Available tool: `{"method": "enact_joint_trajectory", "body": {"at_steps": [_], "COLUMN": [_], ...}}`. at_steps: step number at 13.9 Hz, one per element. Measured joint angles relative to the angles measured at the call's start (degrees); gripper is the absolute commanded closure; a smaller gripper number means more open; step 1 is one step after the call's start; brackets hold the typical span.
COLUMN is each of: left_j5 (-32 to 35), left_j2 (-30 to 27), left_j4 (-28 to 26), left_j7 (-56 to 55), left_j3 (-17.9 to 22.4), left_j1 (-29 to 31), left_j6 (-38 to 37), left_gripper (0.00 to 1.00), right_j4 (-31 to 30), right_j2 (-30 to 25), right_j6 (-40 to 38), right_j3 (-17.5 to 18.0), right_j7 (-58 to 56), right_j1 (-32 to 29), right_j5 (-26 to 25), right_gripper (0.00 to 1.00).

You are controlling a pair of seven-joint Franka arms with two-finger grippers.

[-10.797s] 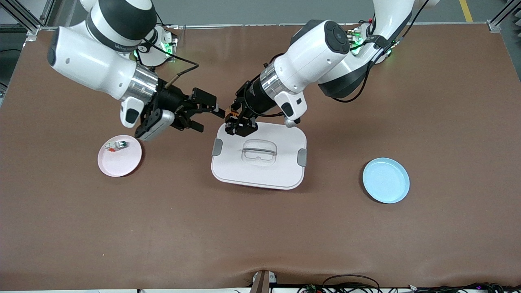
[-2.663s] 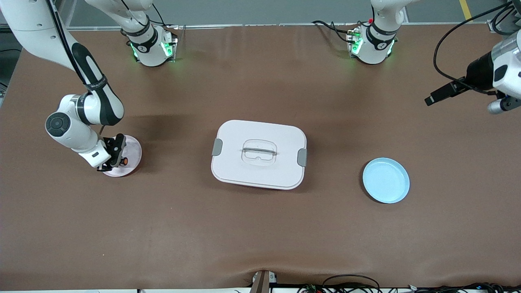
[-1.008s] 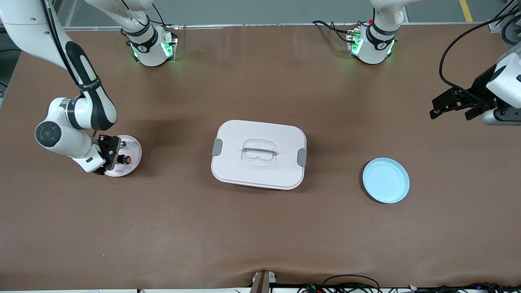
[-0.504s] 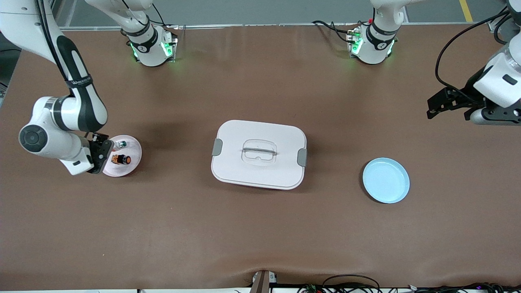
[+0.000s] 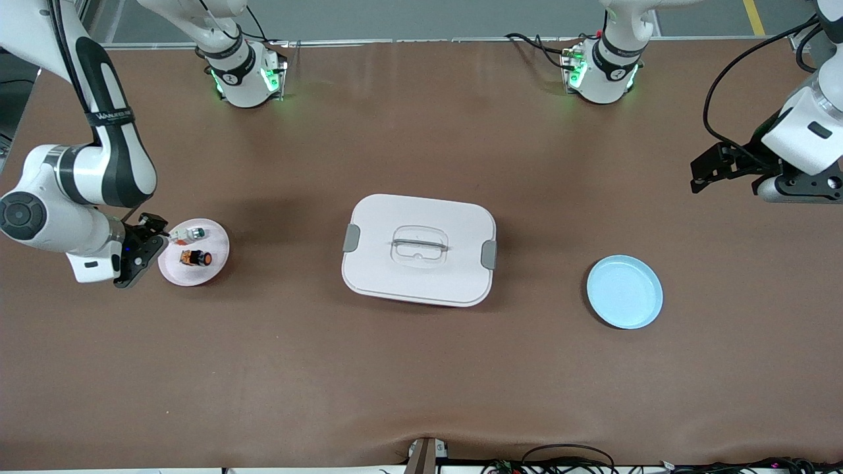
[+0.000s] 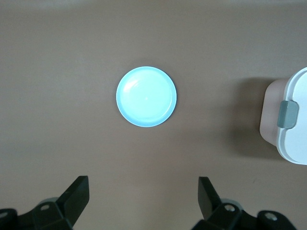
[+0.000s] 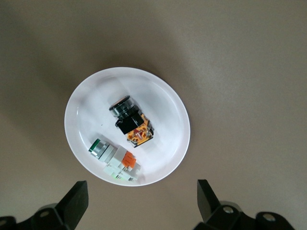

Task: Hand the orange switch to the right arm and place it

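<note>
The orange switch (image 5: 196, 258) lies on its side on the pink plate (image 5: 215, 246), orange body with a black cap. In the right wrist view the switch (image 7: 131, 122) lies mid-plate (image 7: 165, 103). My right gripper (image 5: 141, 252) is open and empty, hovering just off the plate's rim toward the right arm's end of the table; its fingertips (image 7: 142, 203) stand wide apart. My left gripper (image 5: 706, 174) is open and empty, waiting high over the bare table at the left arm's end, and its spread fingers show in the left wrist view (image 6: 144, 199).
A small white-and-green part (image 5: 191, 234) lies on the same plate beside the switch, also in the right wrist view (image 7: 114, 161). A white lidded box (image 5: 419, 249) stands mid-table. A light blue plate (image 5: 624, 291) sits toward the left arm's end, also in the left wrist view (image 6: 146, 96).
My right gripper has drawn back off the pink plate toward the right arm's end, leaving the orange switch lying on it. The left gripper has moved from over the box to the left arm's end.
</note>
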Motion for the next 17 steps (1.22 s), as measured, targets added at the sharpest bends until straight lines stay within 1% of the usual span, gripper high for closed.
{"method": "enact_joint_trajectory", "body": {"at_steps": [3,6,12,17], "left_j5": [0.00,0.00,0.00,0.00], "left_j2": [0.30,0.67,0.86,1.13], "left_j4": [0.00,0.00,0.01,0.02], "left_j7": [0.00,0.00,0.00,0.05], "left_j3": [0.52,0.76,0.81,0.91], "left_j1": [0.07,0.38,0.42,1.31], "left_j6": [0.00,-0.01,-0.13,0.13], "left_gripper": [0.00,0.00,0.00,0.00], "right_j4": [6.55,11.18,13.24,13.39], "right_j2": [-0.33,-1.67,-6.37,-7.32], "right_j6": [-11.21,-17.96,-25.14,-26.19], "right_j3": [0.23,0.31,0.46,0.55], "right_j7": [5.08,9.29,18.54,28.44], "right_j1": [0.29,0.79,1.25,3.66], "right_j5": [0.00,0.00,0.00,0.77], "right_gripper": [0.00,0.00,0.00,0.00]}}
